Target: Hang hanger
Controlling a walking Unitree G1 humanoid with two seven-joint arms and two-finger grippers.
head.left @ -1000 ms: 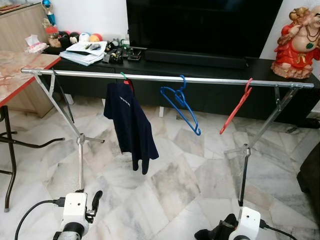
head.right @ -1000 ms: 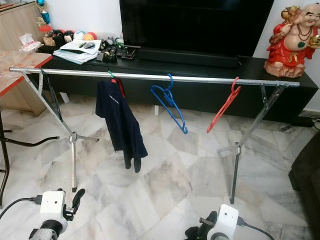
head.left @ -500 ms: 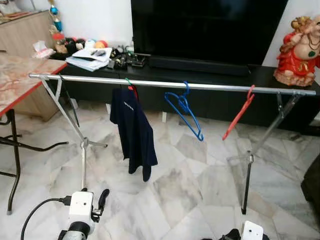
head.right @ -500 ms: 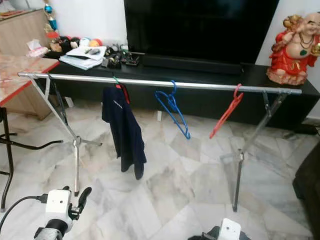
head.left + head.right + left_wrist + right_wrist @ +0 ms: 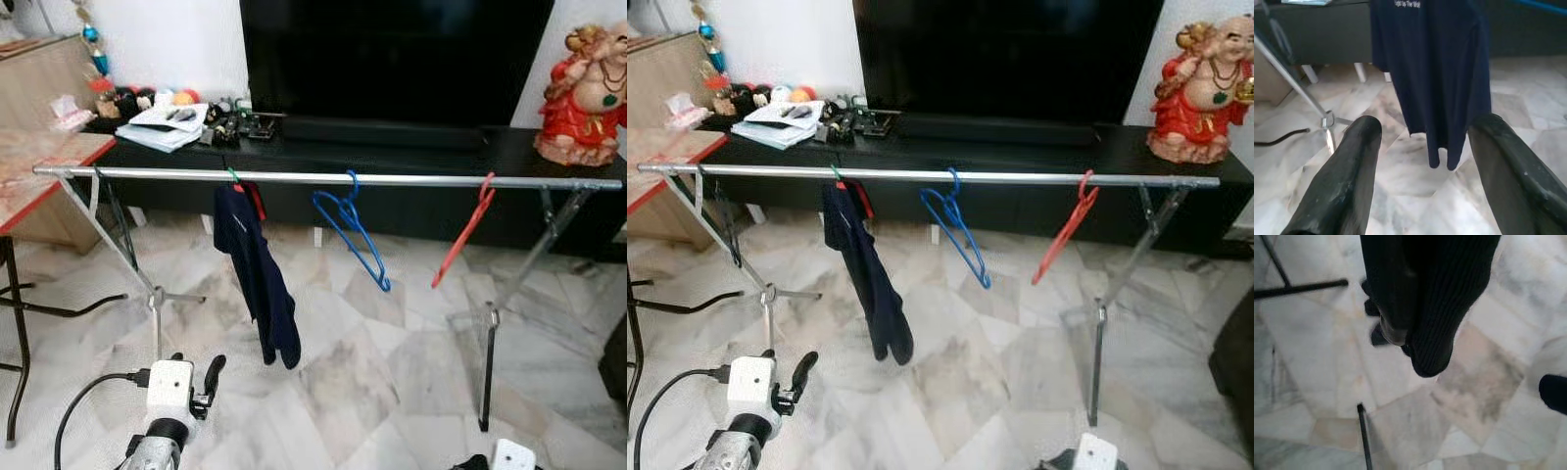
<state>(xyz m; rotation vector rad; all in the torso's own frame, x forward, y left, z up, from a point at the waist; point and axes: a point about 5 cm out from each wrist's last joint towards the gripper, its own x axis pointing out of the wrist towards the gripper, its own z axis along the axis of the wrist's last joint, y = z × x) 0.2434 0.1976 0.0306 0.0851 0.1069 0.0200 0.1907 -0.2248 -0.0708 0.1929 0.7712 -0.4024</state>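
A silver clothes rail (image 5: 411,179) spans the room at chest height in front of me. Four hangers hang on it, a dark one at the far left end. One near the left carries a navy shirt (image 5: 259,284), a bare blue hanger (image 5: 351,227) is in the middle, and a bare red hanger (image 5: 466,227) is towards the right. My left gripper (image 5: 1427,127) is low at the bottom left, short of the rail. It is open and empty, and it points at the shirt. My right wrist (image 5: 511,458) hangs low at the bottom right. Black ribbed cloth (image 5: 1449,308) hangs close before its camera.
The rail's crossed legs (image 5: 157,299) (image 5: 487,357) stand on the marble floor. Behind it, a black TV console (image 5: 411,137) carries papers and a red statue (image 5: 583,88). A red-edged table (image 5: 39,162) is at the left, and a dark seat edge (image 5: 617,362) at the right.
The camera has shifted a little. The navy shirt has turned more edge-on on the rail. My right wrist has sunk lower in the picture and my left wrist has come up slightly.
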